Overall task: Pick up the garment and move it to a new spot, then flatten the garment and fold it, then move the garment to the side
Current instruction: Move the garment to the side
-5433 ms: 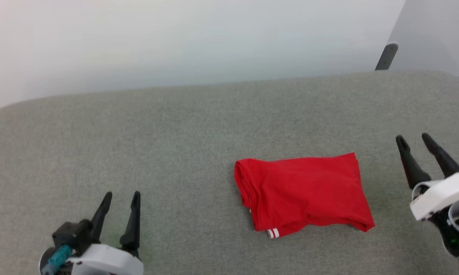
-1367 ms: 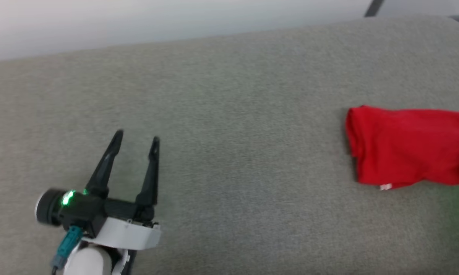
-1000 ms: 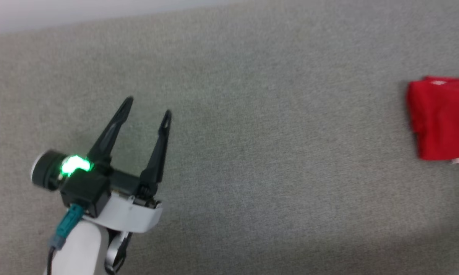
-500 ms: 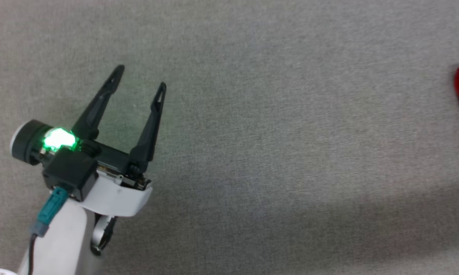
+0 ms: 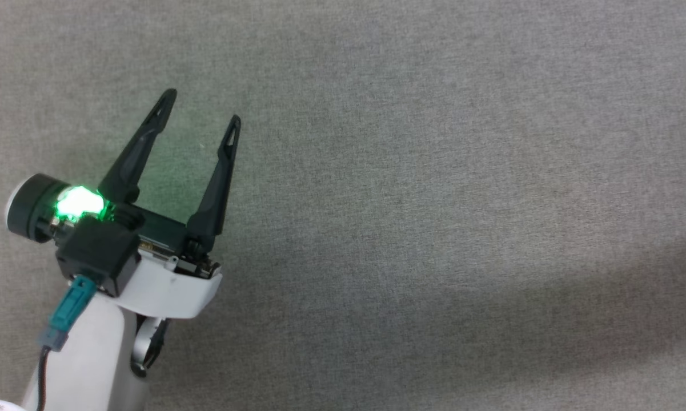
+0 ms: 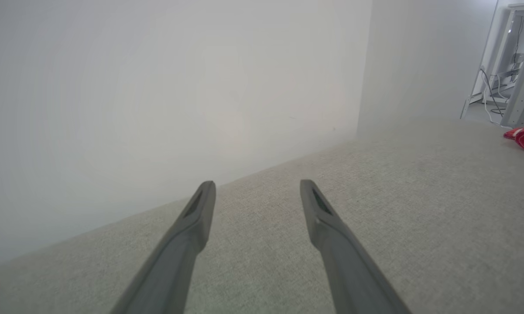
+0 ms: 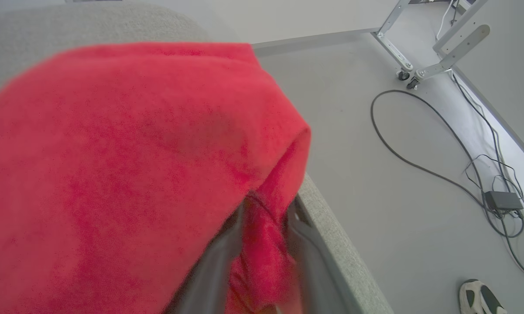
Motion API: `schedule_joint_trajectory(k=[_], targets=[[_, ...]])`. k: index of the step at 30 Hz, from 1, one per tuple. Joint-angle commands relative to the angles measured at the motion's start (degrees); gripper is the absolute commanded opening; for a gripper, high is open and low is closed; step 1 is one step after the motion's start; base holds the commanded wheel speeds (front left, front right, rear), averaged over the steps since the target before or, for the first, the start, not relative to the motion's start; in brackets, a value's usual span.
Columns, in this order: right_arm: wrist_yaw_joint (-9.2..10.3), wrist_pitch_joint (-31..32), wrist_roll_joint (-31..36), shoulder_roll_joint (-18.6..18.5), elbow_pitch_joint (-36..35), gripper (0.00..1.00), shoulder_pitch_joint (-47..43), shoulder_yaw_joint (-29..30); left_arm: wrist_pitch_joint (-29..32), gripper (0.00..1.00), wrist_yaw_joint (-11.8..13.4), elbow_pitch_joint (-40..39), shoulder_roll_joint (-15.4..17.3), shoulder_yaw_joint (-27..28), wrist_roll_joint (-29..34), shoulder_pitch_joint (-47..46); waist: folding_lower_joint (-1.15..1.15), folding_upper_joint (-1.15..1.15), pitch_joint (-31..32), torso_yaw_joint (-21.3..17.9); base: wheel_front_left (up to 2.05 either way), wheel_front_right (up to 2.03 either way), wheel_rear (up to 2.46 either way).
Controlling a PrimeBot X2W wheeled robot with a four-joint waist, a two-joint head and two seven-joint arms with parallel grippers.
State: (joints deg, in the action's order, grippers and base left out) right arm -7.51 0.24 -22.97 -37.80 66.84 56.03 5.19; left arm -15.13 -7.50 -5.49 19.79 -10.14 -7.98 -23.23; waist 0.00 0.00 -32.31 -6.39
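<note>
Right gripper (image 7: 268, 205) is pinching a fold of the shirt (image 7: 126, 144), with cloth bunching between both fingers, right at the cushion's (image 7: 336, 248) right edge. The floor is just beyond. Looks like the set-aside step. To do it well: lower the fold onto the cushion, open wide, then back out along the fingers so nothing is snagging and dragging the bundle off the edge. Shirt is lying folded, long axis seemingly running along that edge toward the far corner. No lettering showing, so can't tell where the collar is pointing. Left gripper (image 5: 201, 107) is hovering wide open and empty, well apart.
</note>
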Motion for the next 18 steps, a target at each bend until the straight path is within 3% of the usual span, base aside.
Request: schedule_joint_trajectory(k=[1, 9, 18], targets=[[0.05, -0.51, 0.76, 0.17, 0.82, 1.00, 0.81, -0.49, 0.03, 1.00, 0.04, 0.18, -0.28, 0.34, 0.25, -0.35, 0.00, 0.00, 0.40, -0.23, 0.00, 0.00, 0.00], [0.05, -2.97, 1.93, -1.75, 1.78, 1.00, 0.91, -3.26, 0.03, 1.00, 0.04, 1.92, -2.61, 1.46, -0.93, 2.34, 0.00, 0.00, 6.39, -0.18, 0.00, 0.00, 0.00], [0.05, -5.51, -3.98, 3.22, -9.84, 1.00, -7.55, -13.94, 0.03, 1.00, 0.05, 5.39, -5.56, 4.00, -2.72, 10.08, 0.00, 0.00, 16.06, 0.87, 0.00, 0.00, 0.00]])
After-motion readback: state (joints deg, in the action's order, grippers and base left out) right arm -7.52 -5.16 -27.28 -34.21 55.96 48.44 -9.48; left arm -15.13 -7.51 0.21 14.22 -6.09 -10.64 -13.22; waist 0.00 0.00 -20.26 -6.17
